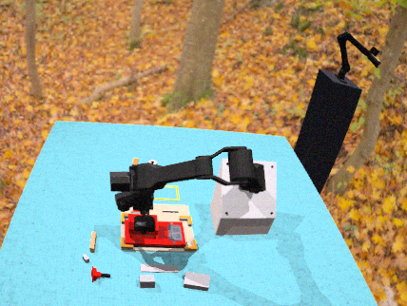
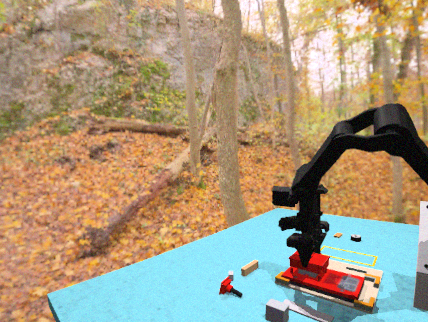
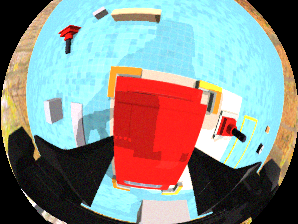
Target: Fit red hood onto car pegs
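Note:
The red hood point(image 1: 132, 222) point(image 2: 320, 261) point(image 3: 150, 135) is between the fingers of my gripper point(image 1: 144, 229) point(image 2: 306, 263) point(image 3: 153, 145), which is shut on it. The hood is over the left end of the red chassis point(image 1: 164, 239) point(image 2: 332, 281), low and roughly in line with it. In the exterior view a strip of the grey engine block point(image 2: 309, 274) shows under the hood's near edge, so a small gap seems to remain above the deck. The pegs and corner holes are hidden. The chassis sits in the cream jig point(image 1: 183, 211) point(image 3: 170, 76) with orange corners.
A red knob with a black stem point(image 3: 227, 126) stands on the jig behind the chassis. A similar one point(image 1: 95, 274) point(image 2: 226, 286) point(image 3: 69, 35) lies front left, near a tan bar point(image 1: 93, 241) point(image 2: 249, 267). Grey blocks point(image 1: 147, 281) point(image 1: 197, 280) lie in front. A yellow outline is behind.

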Tool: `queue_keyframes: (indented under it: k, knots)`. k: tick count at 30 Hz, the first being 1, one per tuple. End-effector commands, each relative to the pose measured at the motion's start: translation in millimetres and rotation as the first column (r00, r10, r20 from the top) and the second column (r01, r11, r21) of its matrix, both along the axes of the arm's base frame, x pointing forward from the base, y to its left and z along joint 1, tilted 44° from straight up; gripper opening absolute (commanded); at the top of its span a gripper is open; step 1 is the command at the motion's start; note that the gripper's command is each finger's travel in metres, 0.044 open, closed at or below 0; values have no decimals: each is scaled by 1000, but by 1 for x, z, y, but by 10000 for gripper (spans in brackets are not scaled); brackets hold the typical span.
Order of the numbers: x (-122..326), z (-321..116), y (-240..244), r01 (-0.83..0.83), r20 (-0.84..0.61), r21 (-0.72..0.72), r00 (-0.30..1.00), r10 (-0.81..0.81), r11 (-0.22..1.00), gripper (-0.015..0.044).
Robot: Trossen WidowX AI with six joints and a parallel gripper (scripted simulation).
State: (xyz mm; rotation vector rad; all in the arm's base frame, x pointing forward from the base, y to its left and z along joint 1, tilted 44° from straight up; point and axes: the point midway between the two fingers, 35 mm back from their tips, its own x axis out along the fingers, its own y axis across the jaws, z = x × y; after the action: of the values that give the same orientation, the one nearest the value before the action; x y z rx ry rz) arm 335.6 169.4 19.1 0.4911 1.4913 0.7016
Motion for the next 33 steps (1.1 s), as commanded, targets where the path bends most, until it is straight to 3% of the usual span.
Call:
queue_keyframes:
  k: [1,33]
  knots:
    - [1,0,0,2,0,2,1000,-2,1000,0]
    - [1,-7,6,2,0,2,1000,-2,1000,0]
